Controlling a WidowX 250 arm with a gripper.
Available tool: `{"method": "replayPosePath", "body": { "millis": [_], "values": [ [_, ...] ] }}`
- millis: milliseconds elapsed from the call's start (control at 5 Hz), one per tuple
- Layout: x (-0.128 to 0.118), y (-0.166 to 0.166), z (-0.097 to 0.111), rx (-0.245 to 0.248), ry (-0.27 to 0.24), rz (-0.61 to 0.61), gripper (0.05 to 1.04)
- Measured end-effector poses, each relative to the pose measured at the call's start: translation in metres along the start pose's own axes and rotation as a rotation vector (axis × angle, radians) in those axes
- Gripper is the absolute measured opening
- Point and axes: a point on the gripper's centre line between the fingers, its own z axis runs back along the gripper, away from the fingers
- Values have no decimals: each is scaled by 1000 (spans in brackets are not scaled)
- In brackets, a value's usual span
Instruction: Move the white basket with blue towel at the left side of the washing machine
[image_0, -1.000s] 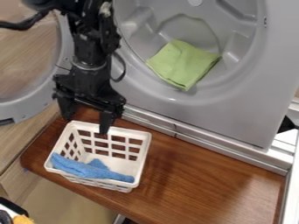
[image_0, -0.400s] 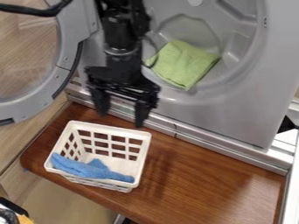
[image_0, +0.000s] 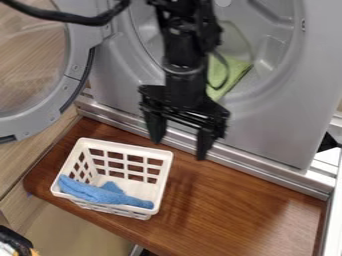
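The black gripper (image_0: 180, 144) hangs above the back of the wooden board, up and to the right of the basket, with its two fingers apart and nothing between them. A white plastic basket (image_0: 127, 148) stands upright on the left part of the board, not touched by the gripper. Inside it, along the front side, lies a blue towel (image_0: 100, 194). Behind the arm is the grey washing machine (image_0: 280, 120).
A green cloth (image_0: 234, 72) lies in the drum opening, partly behind the arm. The round door (image_0: 80, 65) stands open at the left. The wooden board (image_0: 227, 205) ends at a front edge, with dark objects below at the lower left.
The gripper has moved right, from over the basket's back rim to right of the basket, and now covers part of the green cloth. The basket and blue towel have stayed put.
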Motion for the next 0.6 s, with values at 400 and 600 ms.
{"method": "replayPosePath", "body": {
  "millis": [400,600],
  "values": [
    [10,-37,31,-49,-12,11,1001],
    [18,-68,53,-66,-23,-12,1001]
  ]
}}
